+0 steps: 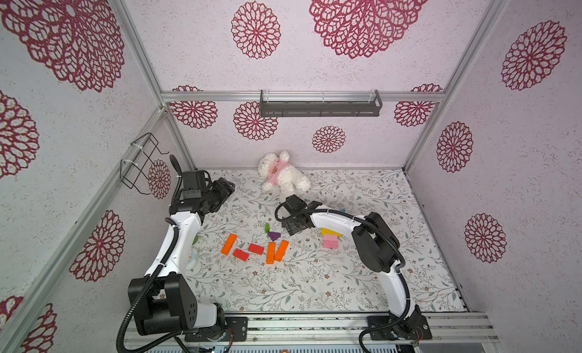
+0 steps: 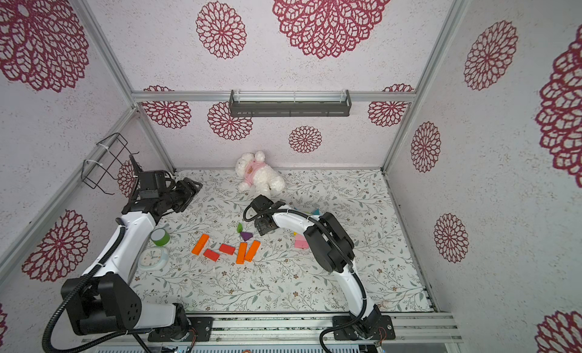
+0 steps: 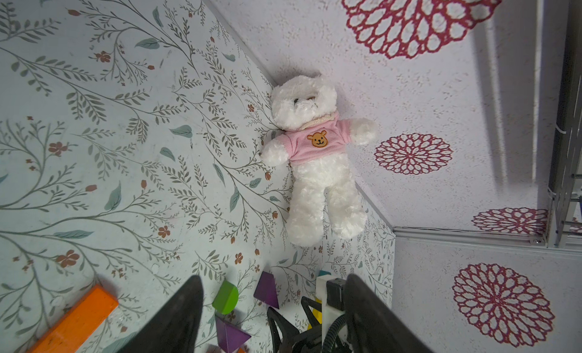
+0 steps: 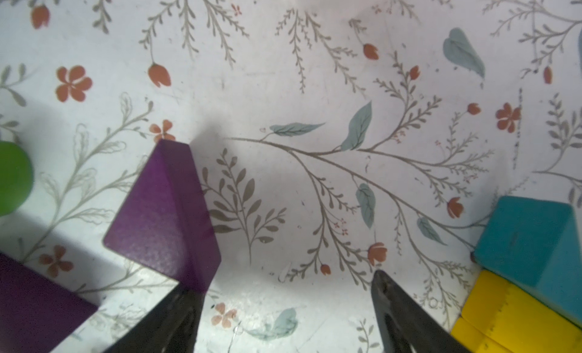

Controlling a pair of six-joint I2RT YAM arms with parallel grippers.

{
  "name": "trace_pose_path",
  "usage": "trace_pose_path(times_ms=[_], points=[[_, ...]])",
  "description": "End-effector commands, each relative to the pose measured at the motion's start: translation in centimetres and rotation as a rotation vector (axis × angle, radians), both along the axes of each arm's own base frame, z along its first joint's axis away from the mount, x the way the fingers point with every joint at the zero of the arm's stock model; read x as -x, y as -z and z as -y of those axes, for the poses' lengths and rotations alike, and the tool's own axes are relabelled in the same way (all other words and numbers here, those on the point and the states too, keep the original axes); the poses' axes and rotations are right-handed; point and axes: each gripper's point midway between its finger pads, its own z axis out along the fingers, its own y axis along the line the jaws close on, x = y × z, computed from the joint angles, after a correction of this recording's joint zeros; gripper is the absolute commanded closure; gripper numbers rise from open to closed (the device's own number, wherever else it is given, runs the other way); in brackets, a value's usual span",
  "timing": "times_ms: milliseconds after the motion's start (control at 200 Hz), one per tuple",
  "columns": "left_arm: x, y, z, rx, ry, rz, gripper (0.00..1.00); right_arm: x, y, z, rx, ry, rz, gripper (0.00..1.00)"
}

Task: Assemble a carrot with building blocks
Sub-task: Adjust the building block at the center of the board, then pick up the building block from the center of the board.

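Five bars lie flat mid-tabletop [image 1: 315,288] in a loose row: three orange bars [image 1: 229,244], with two red bars [image 1: 256,249] between the lone one and the pair, none stacked. Just behind the row we see a purple triangle [image 1: 274,235] and a lime-green block [image 1: 267,227]. The right wrist view shows a second purple triangle [image 4: 31,304] near the first. Yellow bar [image 1: 330,232] and pink bars [image 1: 330,241] sit just beside each other off to the right, with a teal block [image 4: 532,241] right next to the yellow. Right tool [image 4: 283,283] hangs over bare tabletop between the purple triangles and the teal/yellow pair, jaws wide apart, holding nothing. One fingertip overlaps a purple corner in the wrist view, and we can't tell if it touches. Left tool [image 1: 227,187] is at the left rear, aimed toward the plush bear [image 1: 283,176], jaws apart, empty. Right forearm covers most of the teal block and part of the yellow bar in both top views. Green cup [image 2: 160,237] and clock [image 2: 153,258] sit close beside the left arm, left of the bars. The bear lies against the back wall, well clear of the blocks. Wire basket [image 1: 141,164] hangs on the left wall, rack [image 1: 321,104] on the back wall.
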Motion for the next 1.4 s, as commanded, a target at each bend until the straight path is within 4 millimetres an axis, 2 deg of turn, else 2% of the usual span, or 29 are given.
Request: trace_pose_path(times_ms=[0,75,155,330,566,1071,1396], points=[[-0.4,0.3,-0.2,0.013,-0.002,0.007,0.27,0.6,-7.3,-2.5,-0.107,-0.022,0.089,0.18],[-0.4,0.2,-0.2,0.016,-0.002,0.008,0.27,1.0,-8.8,-3.8,-0.139,-0.034,0.104,0.20],[-0.3,0.1,-0.2,0.017,-0.002,0.010,0.27,1.3,-9.2,-5.2,-0.174,-0.041,0.093,0.25],[-0.1,-0.2,-0.4,0.011,-0.008,0.017,0.27,1.4,-8.7,-8.0,-0.204,-0.058,0.071,0.35],[-0.1,-0.4,-0.4,0.013,-0.007,0.022,0.26,1.6,-8.2,-10.6,-0.259,-0.064,0.043,0.36],[-0.1,-0.5,-0.6,0.028,-0.016,0.027,0.26,2.1,-5.0,-12.8,-0.254,-0.058,-0.018,0.31],[-0.1,-0.4,-0.5,0.034,-0.012,0.025,0.26,1.8,-3.5,-13.0,-0.226,-0.051,-0.028,0.40]])
